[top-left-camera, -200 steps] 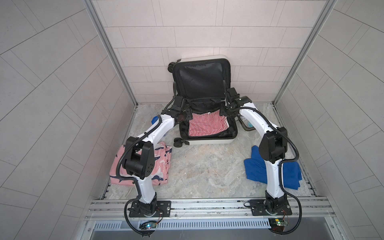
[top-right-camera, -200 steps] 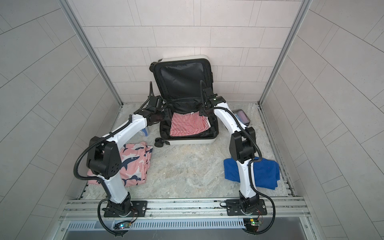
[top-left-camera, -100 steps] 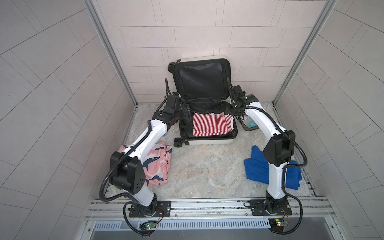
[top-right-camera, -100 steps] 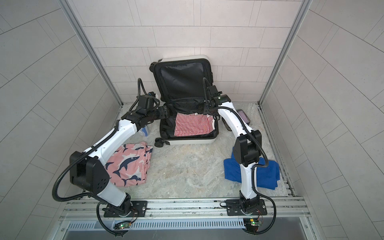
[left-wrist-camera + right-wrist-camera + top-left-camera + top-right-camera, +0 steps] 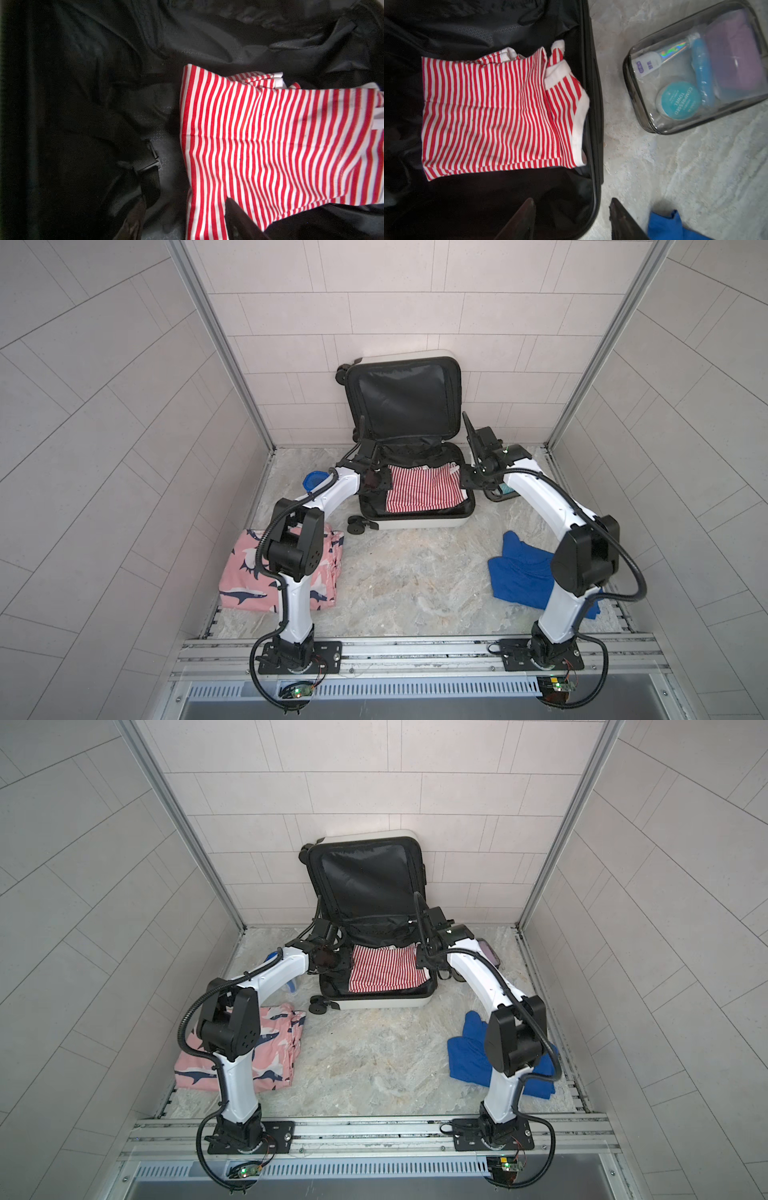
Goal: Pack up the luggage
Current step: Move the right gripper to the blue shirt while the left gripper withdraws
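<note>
Both spread, empty: left hand (image 5: 185, 209) over luggage (image 5: 409, 400) interior, right hand (image 5: 572, 201) over right rim.

pink shark-print cloth (image 5: 241, 580): folded, by table (image 5: 415, 585) left edge | blue cloth (image 5: 519, 568): crumpled, by right edge | clear toiletry pouch (image 5: 695, 72): far right, flat on table | red-white striped garment (image 5: 424, 493): folded, far-edge middle | blue round container (image 5: 313, 480): far-left corner, partly hidden

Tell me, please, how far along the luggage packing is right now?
Done: the striped shirt lies inside the open luggage. In hand: nothing; both arms' jaws stand open and empty. Left: pink shark garment, blue garment and clear pouch lie outside on the floor; lid to close.
</note>
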